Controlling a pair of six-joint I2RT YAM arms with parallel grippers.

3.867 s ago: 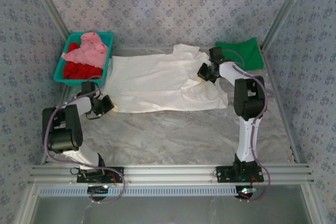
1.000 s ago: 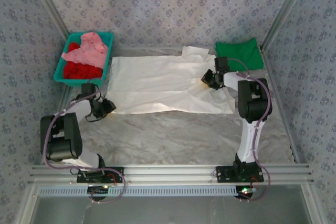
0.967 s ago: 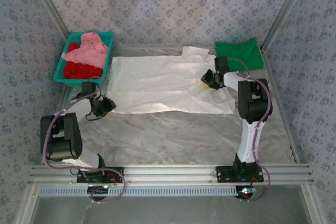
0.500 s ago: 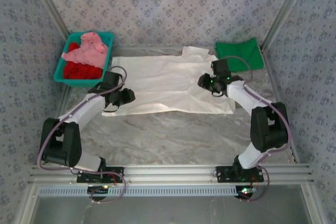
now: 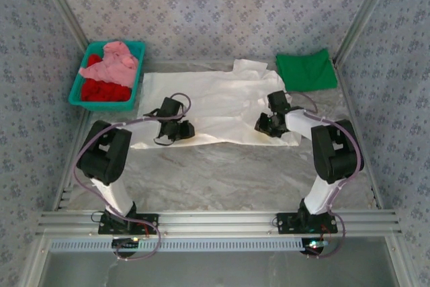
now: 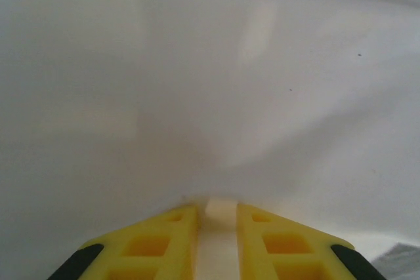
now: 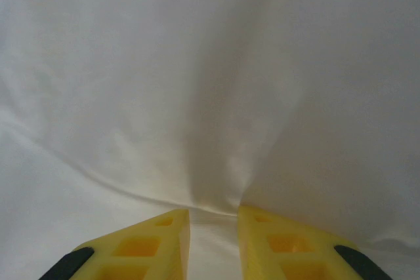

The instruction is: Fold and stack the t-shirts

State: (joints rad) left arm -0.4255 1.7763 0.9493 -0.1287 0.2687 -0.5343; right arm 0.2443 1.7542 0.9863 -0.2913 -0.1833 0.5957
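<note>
Left fingers (image 6: 157,244), slightly apart, are over the large cream-white cloth t-shirt (image 5: 215,99) by its near edge. Right fingers (image 7: 282,244) are closing on a gathered fold near its right end. The shirt lies spread on the marbled tabletop (image 5: 222,173), between the teal plastic basket (image 5: 76,89) and the folded green cloth t-shirt (image 5: 306,70).

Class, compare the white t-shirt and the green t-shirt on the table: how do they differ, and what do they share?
The white t-shirt lies spread across the table; the green t-shirt is folded square in the far right corner. The white one covers far more table than the green. The left gripper and right gripper are at the white one, not yet pinching it; the green lies untouched. Both lie flat.
</note>
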